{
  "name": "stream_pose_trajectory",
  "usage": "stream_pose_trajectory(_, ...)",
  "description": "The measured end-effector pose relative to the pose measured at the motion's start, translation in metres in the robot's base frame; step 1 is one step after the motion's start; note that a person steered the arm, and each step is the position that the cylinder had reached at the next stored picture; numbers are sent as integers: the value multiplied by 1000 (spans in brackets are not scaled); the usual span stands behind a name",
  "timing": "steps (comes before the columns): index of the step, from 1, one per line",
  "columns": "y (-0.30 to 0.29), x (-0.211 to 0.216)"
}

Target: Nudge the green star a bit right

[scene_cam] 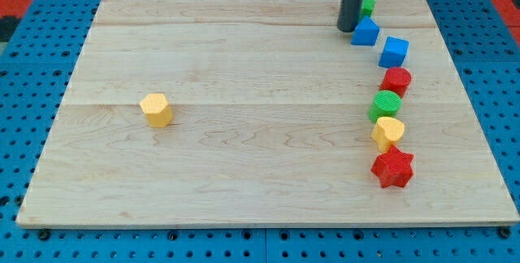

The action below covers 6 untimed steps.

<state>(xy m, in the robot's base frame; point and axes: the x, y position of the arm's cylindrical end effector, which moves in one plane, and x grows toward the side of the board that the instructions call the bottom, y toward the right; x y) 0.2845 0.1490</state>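
Observation:
The green star (368,6) sits near the view's top right on the wooden board (244,157), mostly hidden behind my dark rod. My tip (348,28) rests on the board just left of and slightly below the star, close to or touching it. A blue block (366,32) lies directly right of the tip, below the star.
Down the view's right side run a blue cube (394,51), a red cylinder (396,79), a green cylinder (387,104), a yellow heart-like block (388,131) and a red star (393,168). A yellow hexagonal block (156,109) stands alone at the left.

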Motion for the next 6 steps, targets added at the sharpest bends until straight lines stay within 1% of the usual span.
stream_pose_trajectory(1,23,0)
stream_pose_trajectory(2,-15,-10)
stream_pose_trajectory(3,-77,-31)
stream_pose_trajectory(4,-40,-52)
stream_pose_trajectory(5,21,-52)
stream_pose_trajectory(6,12,-73)
